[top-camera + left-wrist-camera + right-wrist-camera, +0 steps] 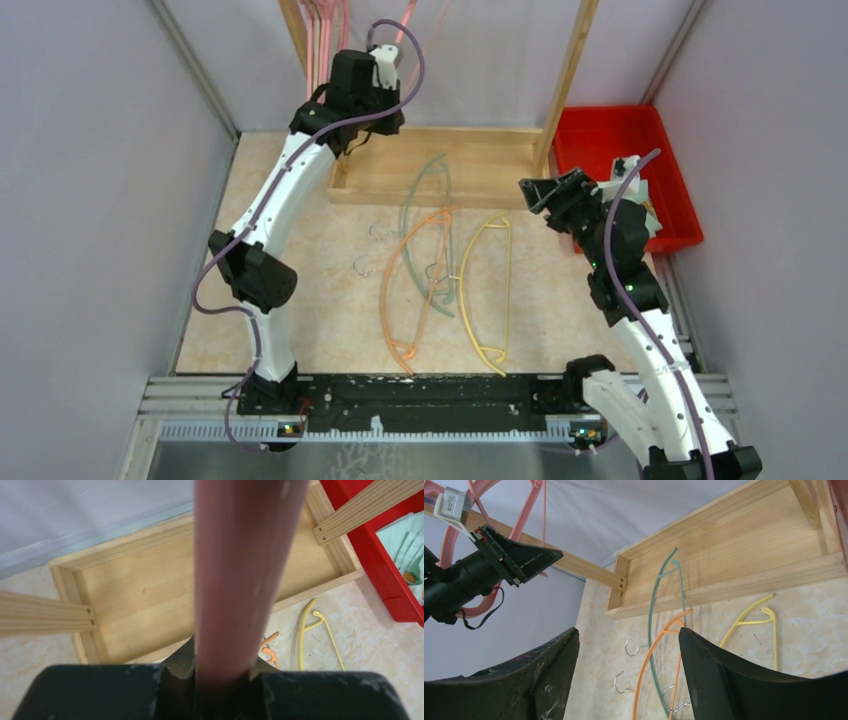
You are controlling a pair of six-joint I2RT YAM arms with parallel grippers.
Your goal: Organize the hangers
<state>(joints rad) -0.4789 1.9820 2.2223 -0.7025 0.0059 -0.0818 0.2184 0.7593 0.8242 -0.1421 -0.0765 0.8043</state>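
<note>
Up at the top of the wooden rack, the left gripper [365, 85] is clamped on a thick pink plastic hanger [240, 580], whose bar fills its wrist view between the closed jaws. I'd guess it's held high so the hook can seat beside the other pink hangers [531, 510].

On the beige tabletop [300, 320] lie three thin hangers: a pale green hanger [425, 215] reaching over the rack's shallow wooden base tray [480, 165], an orange hanger [405, 300] crossing it, and a yellow hanger [490, 295] alongside. The right gripper [628, 632] hovers above them, jaws wide apart and empty, likely poised for the next pick.

Its wrist view shows the rack's left upright post, which joins the base tray. The overhead view shows the whole spread and the red plastic bin [625, 130].
</note>
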